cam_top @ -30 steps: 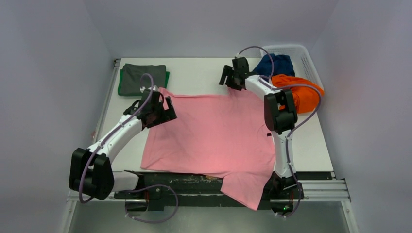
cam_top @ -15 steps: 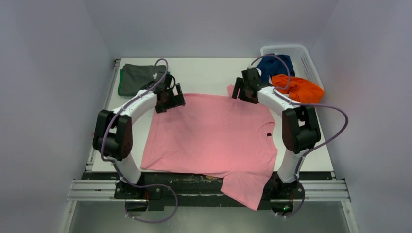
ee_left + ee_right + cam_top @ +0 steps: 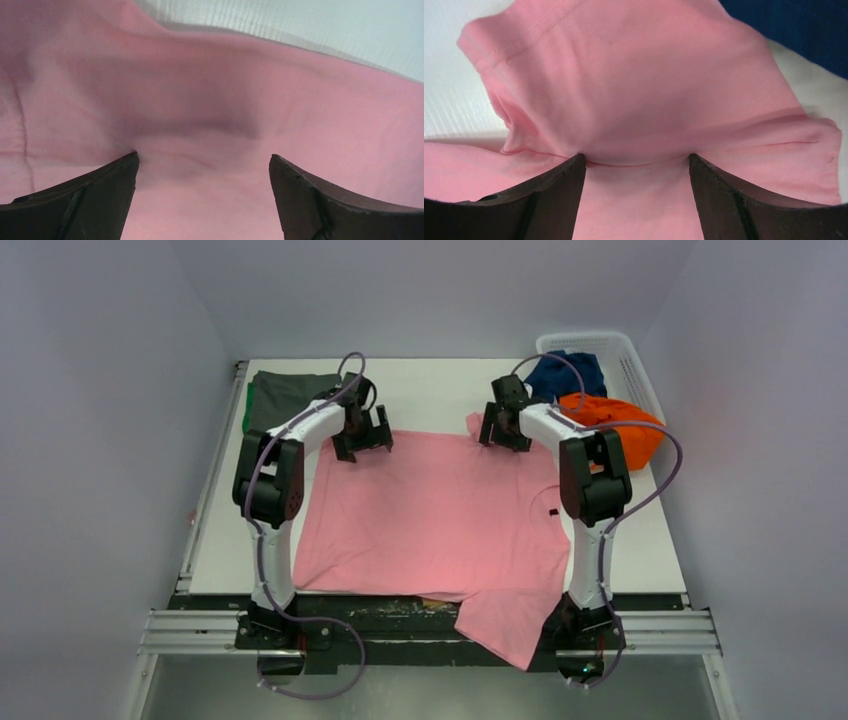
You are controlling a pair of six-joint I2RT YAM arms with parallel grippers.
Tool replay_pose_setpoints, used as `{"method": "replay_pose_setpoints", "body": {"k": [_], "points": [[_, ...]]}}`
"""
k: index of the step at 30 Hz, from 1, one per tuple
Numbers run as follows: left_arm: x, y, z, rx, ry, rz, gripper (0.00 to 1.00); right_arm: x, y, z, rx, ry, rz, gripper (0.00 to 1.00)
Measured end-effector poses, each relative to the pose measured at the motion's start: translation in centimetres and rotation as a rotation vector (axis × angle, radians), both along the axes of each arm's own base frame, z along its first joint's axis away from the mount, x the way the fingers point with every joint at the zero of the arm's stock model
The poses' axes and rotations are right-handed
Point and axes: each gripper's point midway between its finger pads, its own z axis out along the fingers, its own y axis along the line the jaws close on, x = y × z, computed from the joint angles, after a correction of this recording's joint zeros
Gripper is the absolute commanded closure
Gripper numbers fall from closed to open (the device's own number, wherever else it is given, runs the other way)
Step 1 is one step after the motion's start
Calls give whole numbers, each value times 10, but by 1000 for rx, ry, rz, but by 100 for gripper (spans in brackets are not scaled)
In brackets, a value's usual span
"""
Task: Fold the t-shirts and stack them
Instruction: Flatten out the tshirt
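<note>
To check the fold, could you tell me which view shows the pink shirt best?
The top view: the whole pink shirt shows, spread flat. Both wrist views show only a close patch of its far edge.

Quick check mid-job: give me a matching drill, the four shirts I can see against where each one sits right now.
Things:
1. pink t-shirt
2. dark grey t-shirt
3. orange t-shirt
4. navy t-shirt

Places:
A. folded, at the far-left corner of the table
B. in the white basket, towards its far end
C. spread across the table's middle
D. bunched at the basket's near end

Pairs: 1-C, 2-A, 3-D, 4-B
</note>
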Motion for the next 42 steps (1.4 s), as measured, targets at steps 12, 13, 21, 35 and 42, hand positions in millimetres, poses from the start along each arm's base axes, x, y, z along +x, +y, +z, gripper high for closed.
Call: {"method": "replay_pose_setpoints", "body": {"k": [12,13,21,35,42], "points": [[58,-8,5,-112,12,11,0,63,-8,4,81,-19,-30,27],[65,-9,5,-122,10,10,0,69,-9,4,92,-26,-33,27],[119,-20,12,-221,-64,15,0,101,-17,9,173,-72,-37,27],[35,33,68,-16,-85,44,0,41,-13,40,113,-65,71,26],[-110,78,113,84,-202,135,2,-35,-5,101,111,-179,111,26]]}}
